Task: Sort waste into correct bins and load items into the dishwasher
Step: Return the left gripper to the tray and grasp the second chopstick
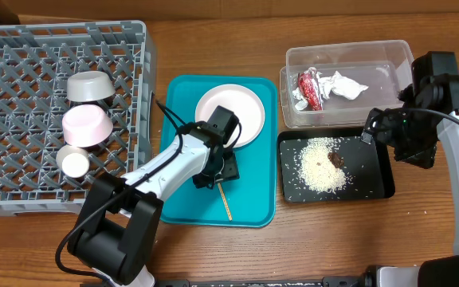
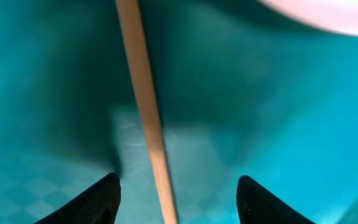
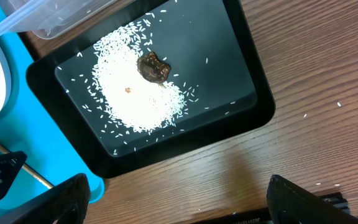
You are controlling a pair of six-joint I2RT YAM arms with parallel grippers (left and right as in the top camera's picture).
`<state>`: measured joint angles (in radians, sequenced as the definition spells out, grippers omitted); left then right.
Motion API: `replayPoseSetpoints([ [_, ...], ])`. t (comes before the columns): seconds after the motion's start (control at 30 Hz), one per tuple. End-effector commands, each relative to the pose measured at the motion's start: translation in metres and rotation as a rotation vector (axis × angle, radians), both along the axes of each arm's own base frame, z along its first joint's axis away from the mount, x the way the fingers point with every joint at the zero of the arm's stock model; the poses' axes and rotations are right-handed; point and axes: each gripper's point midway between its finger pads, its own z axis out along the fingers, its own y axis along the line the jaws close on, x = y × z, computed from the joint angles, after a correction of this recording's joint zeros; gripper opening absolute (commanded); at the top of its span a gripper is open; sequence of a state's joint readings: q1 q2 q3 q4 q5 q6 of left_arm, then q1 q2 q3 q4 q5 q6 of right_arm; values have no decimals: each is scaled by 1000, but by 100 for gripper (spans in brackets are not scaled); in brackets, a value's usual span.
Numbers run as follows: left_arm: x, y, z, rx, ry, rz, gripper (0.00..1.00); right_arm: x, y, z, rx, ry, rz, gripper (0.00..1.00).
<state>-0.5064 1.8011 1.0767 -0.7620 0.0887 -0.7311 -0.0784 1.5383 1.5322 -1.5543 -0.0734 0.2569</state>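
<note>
My left gripper point(image 1: 212, 174) is low over the teal tray point(image 1: 249, 203). It is open, and one wooden chopstick point(image 2: 143, 106) lies on the tray between its fingers point(image 2: 98, 199) with a gap on each side. The stick's end point(image 1: 225, 201) pokes out toward the tray's front. The white plate point(image 1: 229, 114) sits just behind it. In the grey dish rack point(image 1: 22, 64) are a grey-green bowl point(image 1: 90, 86), a pink bowl point(image 1: 86, 126) and a white cup point(image 1: 75, 163). The clear tub point(image 1: 373, 60) holds the red wrapper point(image 1: 309, 88) and the napkin point(image 1: 343, 85). Rice point(image 3: 135, 93) and a brown lump point(image 3: 153, 67) lie in the black tray point(image 3: 241, 56). My right gripper point(image 3: 179, 186) hangs open over the black tray.
The teal tray point(image 3: 17, 124) stands between the rack and the two bins. The clear tub point(image 3: 55, 18) touches the black tray's far edge. A few rice grains lie loose on the wooden table point(image 3: 316, 112). The right arm point(image 1: 453, 135) stands at the table's right edge.
</note>
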Motion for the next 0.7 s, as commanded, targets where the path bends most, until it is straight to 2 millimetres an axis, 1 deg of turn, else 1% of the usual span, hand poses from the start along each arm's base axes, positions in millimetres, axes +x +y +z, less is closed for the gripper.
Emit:
replayPoseSetpoints([
  [0.0, -4, 7, -9, 29, 13, 35, 59, 1, -2, 4, -7, -20, 1, 92],
  [0.07, -4, 7, -9, 28, 12, 39, 58, 1, -2, 4, -7, -19, 1, 92],
  [0.17, -4, 7, -9, 31, 11, 39, 54, 0, -2, 4, -7, -17, 1, 93],
  [0.3, -3, 13, -10, 62, 1, 42, 49, 0, -2, 4, -7, -17, 1, 93],
  [0.57, -5, 20, -14, 95, -1, 77, 49, 1, -2, 4, -7, -18, 1, 93],
  [0.67, -5, 21, -14, 99, -3, 77, 47, 0, -2, 4, -7, -17, 1, 93],
])
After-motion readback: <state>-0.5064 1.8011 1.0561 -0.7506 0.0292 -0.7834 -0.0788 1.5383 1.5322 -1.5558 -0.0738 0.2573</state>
